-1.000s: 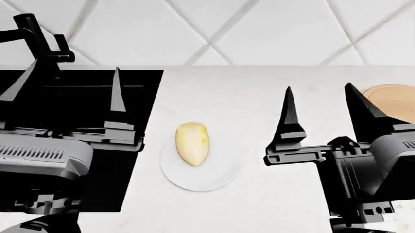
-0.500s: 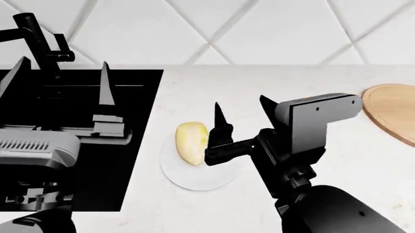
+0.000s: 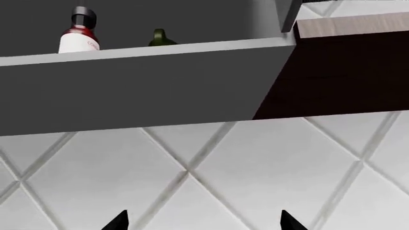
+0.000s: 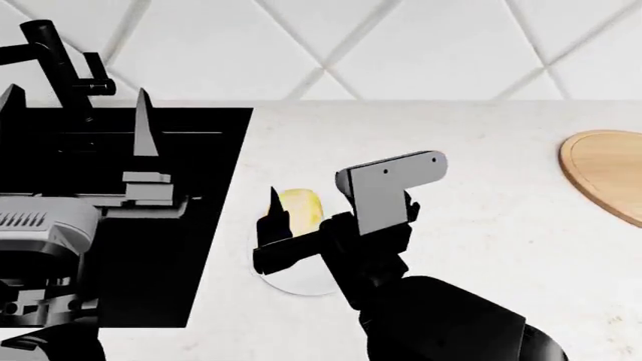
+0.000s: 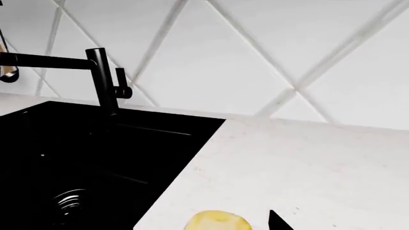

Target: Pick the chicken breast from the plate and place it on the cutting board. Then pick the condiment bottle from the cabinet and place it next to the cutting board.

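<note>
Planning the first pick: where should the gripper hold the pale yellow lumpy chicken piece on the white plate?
Probably across the middle of the pale yellow chicken breast, from above. It lies flat on the round white plate, long axis pointing away from the robot, so fingers would close on its narrower left and right flanks.

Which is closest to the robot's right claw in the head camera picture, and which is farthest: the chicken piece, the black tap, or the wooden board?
From the right gripper:
1. Chicken breast, right by the fingers, on the white plate.
2. Cutting board, off at the counter's right edge.
3. Black tap, far left behind the sink, roughly as far as the board; that order is a close call.
</note>
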